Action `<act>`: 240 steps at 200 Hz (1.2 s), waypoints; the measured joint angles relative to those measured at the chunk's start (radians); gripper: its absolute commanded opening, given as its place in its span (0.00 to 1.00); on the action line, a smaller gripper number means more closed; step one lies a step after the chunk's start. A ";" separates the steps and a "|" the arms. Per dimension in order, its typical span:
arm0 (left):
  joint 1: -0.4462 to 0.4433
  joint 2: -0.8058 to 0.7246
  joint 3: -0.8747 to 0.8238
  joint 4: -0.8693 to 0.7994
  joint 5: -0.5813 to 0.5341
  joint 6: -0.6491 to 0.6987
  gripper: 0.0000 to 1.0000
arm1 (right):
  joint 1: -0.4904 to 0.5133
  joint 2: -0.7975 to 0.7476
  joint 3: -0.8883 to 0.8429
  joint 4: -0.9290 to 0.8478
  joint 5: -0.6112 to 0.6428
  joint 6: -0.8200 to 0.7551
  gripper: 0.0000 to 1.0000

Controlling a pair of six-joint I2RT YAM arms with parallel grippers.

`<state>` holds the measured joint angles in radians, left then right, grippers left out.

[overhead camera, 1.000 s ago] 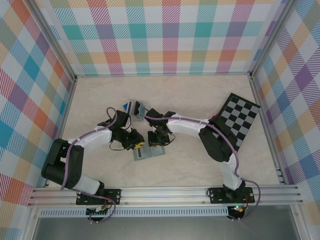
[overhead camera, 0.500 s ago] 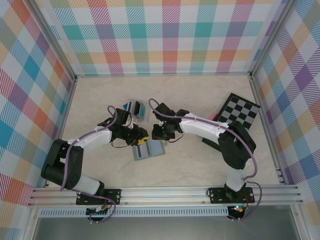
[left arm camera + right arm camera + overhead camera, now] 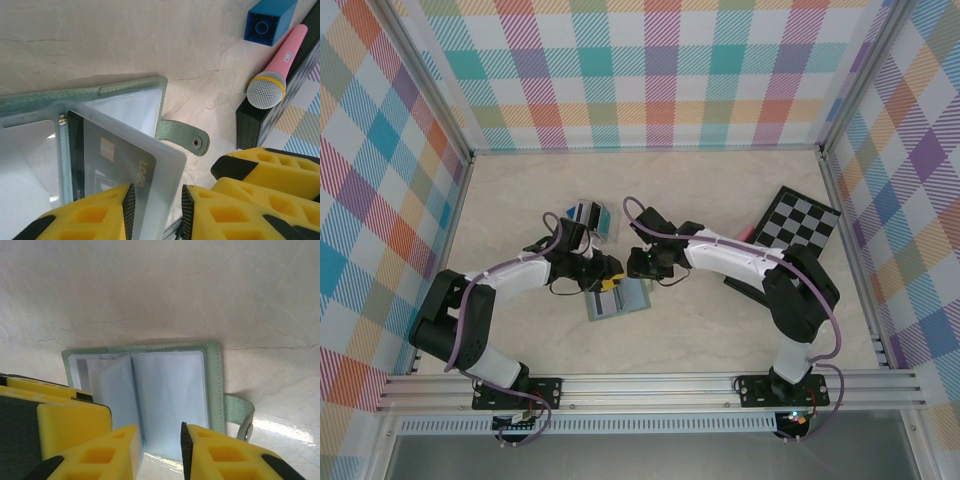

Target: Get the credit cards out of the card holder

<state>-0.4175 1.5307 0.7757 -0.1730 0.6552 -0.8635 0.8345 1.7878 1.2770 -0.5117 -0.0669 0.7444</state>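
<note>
The left arm rises from its base at the near edge, folds back at the elbow by the left wall, then stretches low and rightward across the surface (image 3: 700,330). The left end effector (image 3: 605,281) sits at the far left part of the open card holder (image 3: 624,300), which lies flat in the middle of the surface. From the left wrist, the jaws are narrow, with a raised clear sleeve (image 3: 167,162) holding a card (image 3: 117,165) standing between them. I cannot tell whether they pinch it. The holder's strap (image 3: 182,137) lies flat just past the sleeve.

The right arm bends at the elbow near the right side and reaches leftward. The right end effector (image 3: 639,268) hangs over the holder's far right edge, close to the left one. Its jaws stand narrowly apart, with a pale inner leaf (image 3: 167,400) showing in the gap.
</note>
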 measured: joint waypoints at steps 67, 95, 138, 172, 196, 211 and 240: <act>0.004 -0.046 0.007 -0.048 -0.114 -0.007 0.33 | 0.000 -0.022 -0.015 -0.002 0.024 -0.004 0.26; 0.009 -0.051 0.005 -0.063 -0.134 -0.005 0.28 | 0.000 0.003 0.010 -0.018 -0.005 -0.024 0.23; 0.010 -0.019 0.005 -0.064 -0.126 -0.003 0.24 | 0.012 0.123 0.103 -0.067 -0.031 -0.039 0.20; 0.006 0.037 0.007 -0.105 -0.122 0.012 0.23 | 0.014 0.166 0.126 -0.122 -0.027 -0.043 0.20; 0.005 0.068 0.007 -0.116 -0.122 0.015 0.23 | 0.014 0.189 0.146 -0.161 -0.019 -0.042 0.21; 0.005 0.077 0.010 -0.116 -0.121 0.016 0.23 | 0.014 0.206 0.161 -0.176 -0.020 -0.042 0.21; -0.001 0.080 0.027 -0.116 -0.117 0.016 0.23 | 0.014 0.230 0.170 -0.190 -0.021 -0.042 0.21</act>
<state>-0.4187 1.6104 0.8024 -0.2890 0.5377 -0.8478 0.8490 2.0182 1.4467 -0.7017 -0.0879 0.7021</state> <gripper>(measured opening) 0.233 0.207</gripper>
